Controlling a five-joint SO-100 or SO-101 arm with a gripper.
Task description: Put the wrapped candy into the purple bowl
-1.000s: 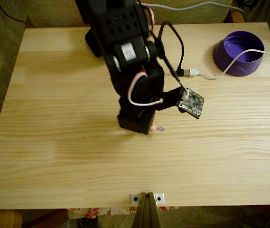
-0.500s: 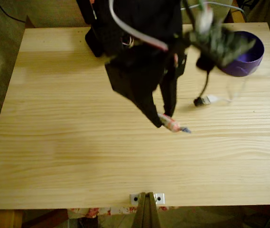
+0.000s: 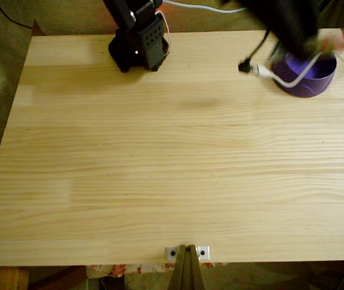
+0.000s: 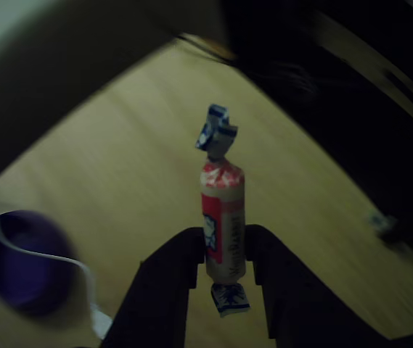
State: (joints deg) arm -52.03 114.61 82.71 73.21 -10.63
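Left of centre in the fixed view the arm's black base (image 3: 138,45) sat on the wooden surface (image 3: 159,169). Further right, a black USB plug (image 3: 245,67) on a white cable (image 3: 292,75) lay just left of the purple bowl (image 3: 308,84), the cable crossing the rim. The blurred arm hung above the bowl at far right.

In the other view the bowl (image 4: 17,261) showed low left, and the claw (image 4: 224,254) pinched the wrapped candy (image 4: 223,232) by its lower half, upright.

The grip looked narrow, so the candy might slip during the fast swing, or catch the cable and bounce out.

Count: one candy, one bowl, several cables.
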